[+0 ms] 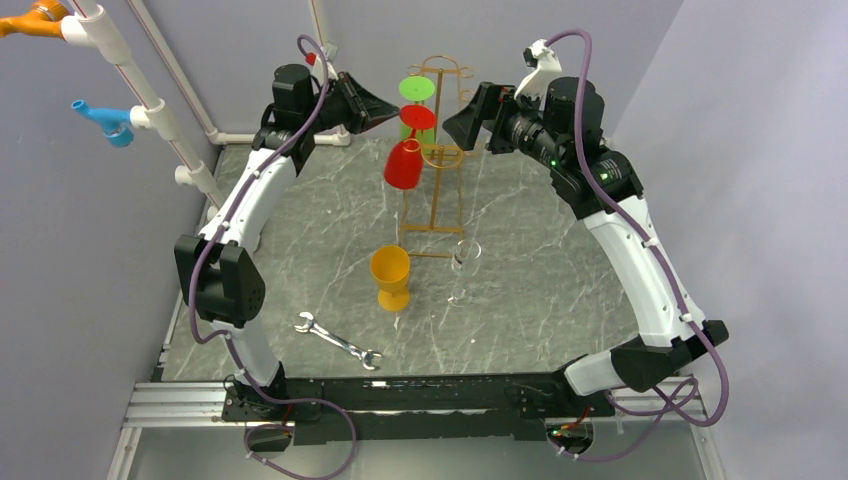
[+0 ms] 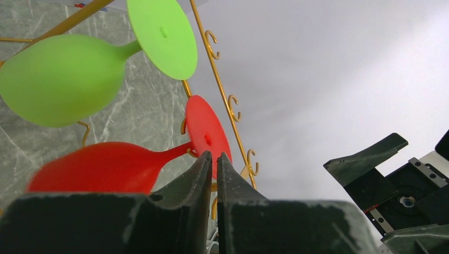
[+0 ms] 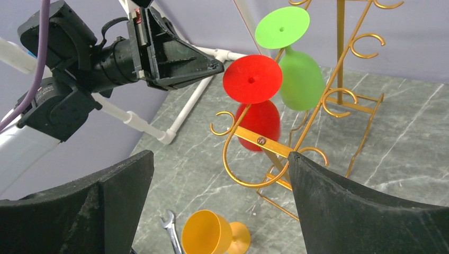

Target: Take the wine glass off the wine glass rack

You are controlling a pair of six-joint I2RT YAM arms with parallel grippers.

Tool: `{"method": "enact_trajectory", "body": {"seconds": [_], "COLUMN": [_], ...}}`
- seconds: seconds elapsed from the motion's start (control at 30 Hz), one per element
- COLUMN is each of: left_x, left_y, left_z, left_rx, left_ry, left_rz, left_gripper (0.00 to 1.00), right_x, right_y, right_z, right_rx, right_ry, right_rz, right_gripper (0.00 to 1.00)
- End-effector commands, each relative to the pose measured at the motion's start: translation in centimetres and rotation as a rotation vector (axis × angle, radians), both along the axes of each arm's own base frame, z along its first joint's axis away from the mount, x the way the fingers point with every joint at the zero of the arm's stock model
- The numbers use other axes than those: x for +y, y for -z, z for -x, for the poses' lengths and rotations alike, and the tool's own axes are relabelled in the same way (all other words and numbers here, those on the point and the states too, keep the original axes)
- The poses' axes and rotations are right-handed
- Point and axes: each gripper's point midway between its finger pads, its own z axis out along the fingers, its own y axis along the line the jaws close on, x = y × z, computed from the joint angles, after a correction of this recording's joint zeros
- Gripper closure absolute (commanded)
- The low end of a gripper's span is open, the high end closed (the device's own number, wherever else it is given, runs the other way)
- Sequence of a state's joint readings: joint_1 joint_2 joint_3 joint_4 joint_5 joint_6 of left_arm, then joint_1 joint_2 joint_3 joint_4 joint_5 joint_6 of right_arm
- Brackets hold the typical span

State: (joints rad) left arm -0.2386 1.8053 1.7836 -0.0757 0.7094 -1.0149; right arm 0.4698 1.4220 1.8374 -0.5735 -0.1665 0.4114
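The gold wire wine glass rack (image 1: 443, 190) stands at the back middle of the table. Two wine glasses hang from it upside down: a green one (image 3: 301, 74) above and a red one (image 3: 258, 120) below. The red glass's round foot (image 2: 207, 129) faces up. My left gripper (image 2: 213, 156) has come in from the left, and its jaws stand almost together, pinching the rim of that foot. My right gripper (image 3: 220, 155) hangs wide open to the right of the rack, holding nothing.
An orange goblet (image 1: 390, 275) and a clear glass (image 1: 462, 270) stand in front of the rack. A steel wrench (image 1: 338, 342) lies near the front left. A white pipe frame (image 1: 150, 100) with blue and orange fittings runs along the left wall.
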Motion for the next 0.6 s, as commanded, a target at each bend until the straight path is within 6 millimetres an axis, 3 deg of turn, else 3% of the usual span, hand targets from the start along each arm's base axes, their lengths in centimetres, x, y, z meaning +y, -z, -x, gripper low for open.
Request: {"method": "enact_trajectory", "body": {"seconds": [0.0,0.13,0.3,0.57], "left_x": [0.3,0.2,0.8,0.6], "left_y": [-2.9,-2.3,-1.1,-0.4], "left_z": [0.0,0.0,-0.1,-0.2], "left_rx": [-0.044,-0.030,-0.007,-0.002], "left_ry": [-0.009,-0.003,-0.029,-0.006], "left_rz": [0.037,0.031,0.000,0.005], "left_gripper": [0.87,0.81,0.50,0.46], "right_x": [-0.6,-0.6,-0.6,-0.5], "right_y": [-2.8,-2.8,-2.8,-2.7], "right_z": [1.0,1.0,1.0,0.9], "right_rx": [-0.082,-0.084,-0.085,-0.080], "right_ry": [-0.005,-0.004,-0.004,-0.008], "right_rz": [-0.038,-0.037,-0.037,-0.037], "right_gripper": [0.00,0.00,0.00,0.00]}}
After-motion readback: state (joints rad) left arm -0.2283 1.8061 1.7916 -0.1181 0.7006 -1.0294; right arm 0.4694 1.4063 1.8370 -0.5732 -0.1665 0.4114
